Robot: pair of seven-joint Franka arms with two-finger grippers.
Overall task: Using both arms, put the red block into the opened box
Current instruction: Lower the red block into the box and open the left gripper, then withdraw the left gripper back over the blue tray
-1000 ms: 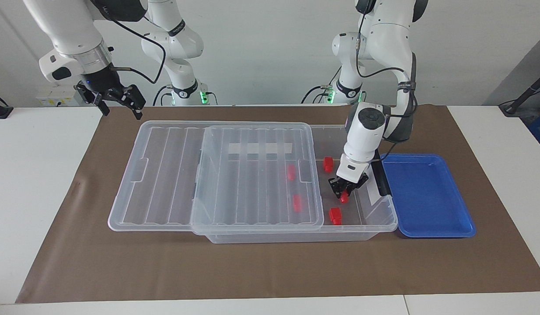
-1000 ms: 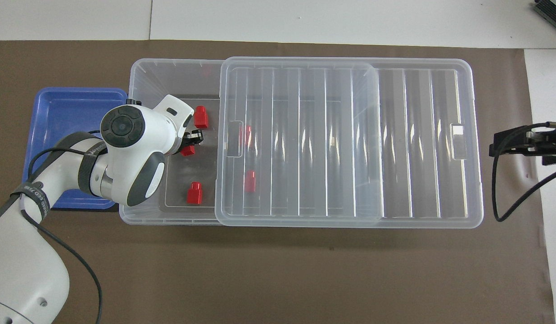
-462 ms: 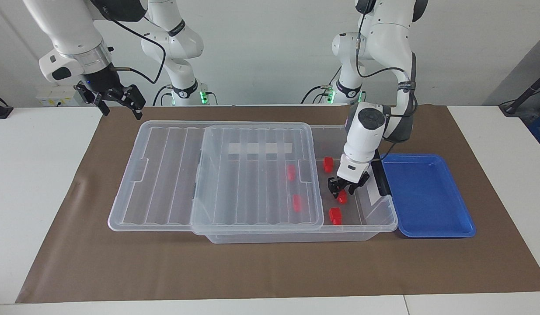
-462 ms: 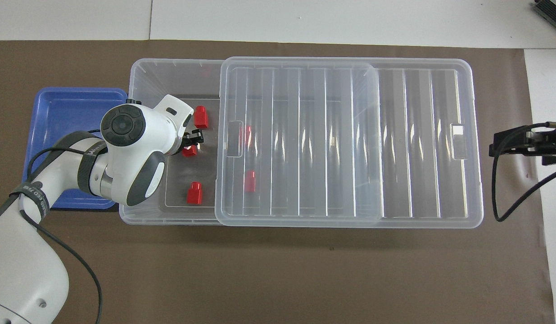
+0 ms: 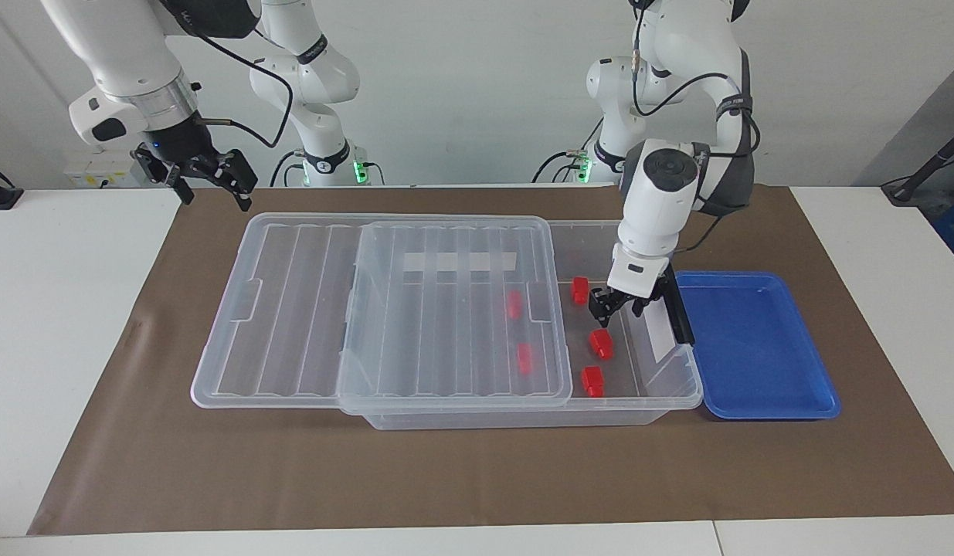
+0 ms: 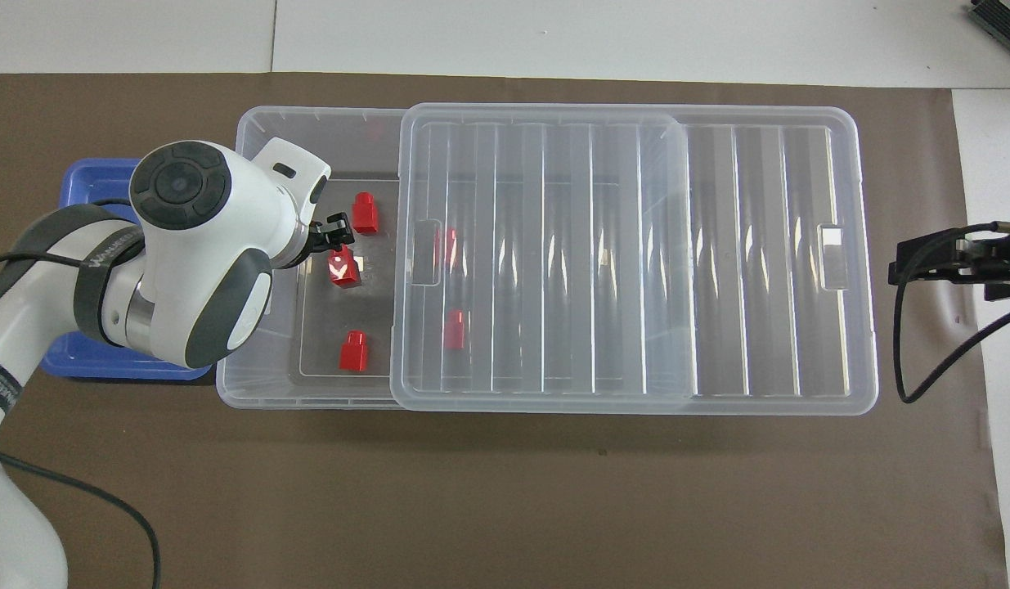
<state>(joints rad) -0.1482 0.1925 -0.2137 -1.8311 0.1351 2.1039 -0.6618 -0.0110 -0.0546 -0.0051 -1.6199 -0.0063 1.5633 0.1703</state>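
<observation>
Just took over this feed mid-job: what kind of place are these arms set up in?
Most likely a robotics lab or test bench, not a home or factory line. Two white arms stand at a plain white table covered by a brown mat, against a bare wall, with only a clear box and blue tray as props.

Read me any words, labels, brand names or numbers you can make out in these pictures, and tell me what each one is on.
Grey band on the left arm's forearm, overhead view: lettering there, too small to read.
White label strip on the box, seen through the lid: no readable text.
Red blocks, blue tray, right arm: no text visible.
Nothing legible overall.
</observation>
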